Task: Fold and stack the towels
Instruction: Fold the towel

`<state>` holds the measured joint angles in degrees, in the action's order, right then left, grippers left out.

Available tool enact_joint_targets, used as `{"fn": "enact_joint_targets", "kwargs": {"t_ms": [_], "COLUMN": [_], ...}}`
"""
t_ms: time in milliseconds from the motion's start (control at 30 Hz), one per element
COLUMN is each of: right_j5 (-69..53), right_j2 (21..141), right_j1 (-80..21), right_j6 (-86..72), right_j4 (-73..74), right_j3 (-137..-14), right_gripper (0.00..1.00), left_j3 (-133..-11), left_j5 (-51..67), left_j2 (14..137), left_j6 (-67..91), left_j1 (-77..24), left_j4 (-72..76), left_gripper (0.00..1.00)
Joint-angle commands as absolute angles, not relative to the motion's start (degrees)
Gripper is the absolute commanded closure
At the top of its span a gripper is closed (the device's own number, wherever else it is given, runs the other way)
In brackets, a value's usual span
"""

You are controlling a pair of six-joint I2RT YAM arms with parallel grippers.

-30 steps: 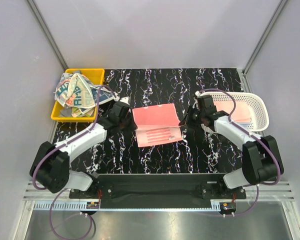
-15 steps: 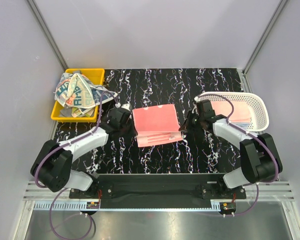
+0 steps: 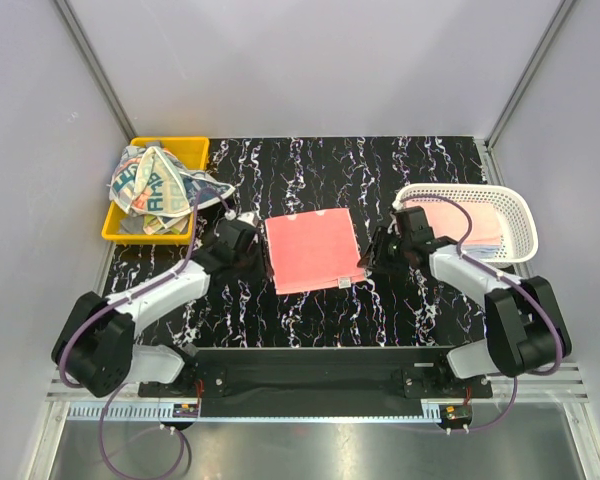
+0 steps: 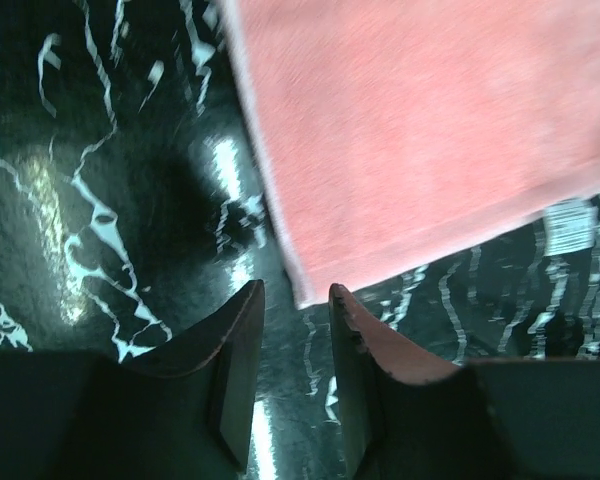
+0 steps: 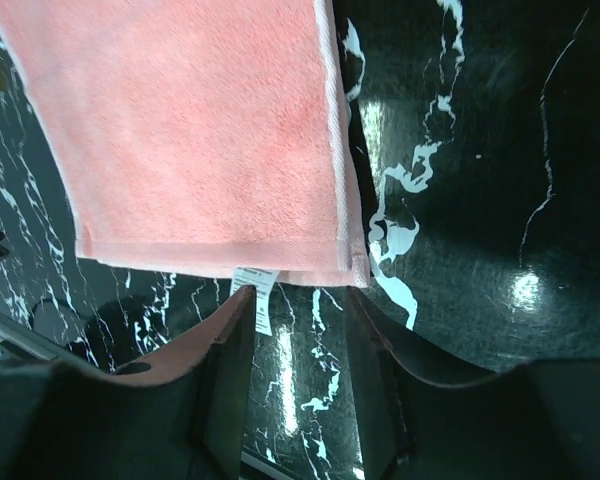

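Folding is finished since the earlier views: the pink towel is now lying as one plain rectangle in the middle of the worktop, its striped lower layer no longer showing. Both sets of jaws, pinched shut a second ago, are now partly open. The left jaws are standing apart just off the towel's near left corner, grasping nothing, and the left wrist view is showing only dark marble between them, with the corner just ahead. The right jaws are likewise released, sitting just short of the near right corner, where a small white label is poking out from under the hem.

The step in hand, as I am judging it, is letting go cleanly after a fold. To do that well, both arms should be rising straight up and drawing back, so that neither one is dragging the hem and spoiling the alignment. The layers are looking roughly square, though the near edge is sitting a little askew. Any further fold, or the carry to a stack, is going to need a pinch that is catching all layers together.

More towels are waiting: a crumpled patterned heap is spilling out of the yellow bin, and folded pink ones are lying in the white mesh basket.
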<state>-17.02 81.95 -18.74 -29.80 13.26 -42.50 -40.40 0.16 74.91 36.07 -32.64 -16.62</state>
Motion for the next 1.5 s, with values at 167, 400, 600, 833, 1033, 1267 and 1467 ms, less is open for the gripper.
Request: {"fn": "enact_joint_targets", "kwargs": {"t_ms": [167,400,600,833,1033,1267,1467], "right_j5": [-12.04,-10.29,-8.35,-5.72,-3.87,-0.45,1.59], "right_j2": [79.89,89.28,91.85,88.95,78.41,68.92,80.73], "right_j1": [-20.83,-22.06,-26.09,-36.64,-38.76,-38.67,-32.72], "right_j6": [-28.91,-29.36,-31.27,-38.14,-43.42,-41.4,-33.5], "right_j4": [14.42,7.92,5.72,5.63,8.69,19.67,19.88], "right_j3": [-47.37,-44.21,-40.88,-36.04,-28.75,-34.88,-49.2], "right_gripper": [0.59,0.63,0.67,0.71,0.71,0.52,0.53], "left_j3": [-49.65,-42.99,-38.24,-37.62,-36.39,-43.91,-58.43], "left_j5": [1.85,6.05,3.97,-2.8,-3.87,-3.25,-2.03], "left_j2": [78.73,87.43,89.56,82.36,74.27,70.05,78.38], "left_j6": [37.0,41.83,44.65,44.21,43.16,39.3,33.06], "left_j1": [-34.63,-35.77,-35.77,-35.77,-35.68,-35.6,-27.1], "left_j4": [-14.33,-3.88,-3.07,-17.63,-25.38,-30.93,-30.51], "left_gripper": [0.69,0.7,0.72,0.74,0.73,0.68,0.65]}}
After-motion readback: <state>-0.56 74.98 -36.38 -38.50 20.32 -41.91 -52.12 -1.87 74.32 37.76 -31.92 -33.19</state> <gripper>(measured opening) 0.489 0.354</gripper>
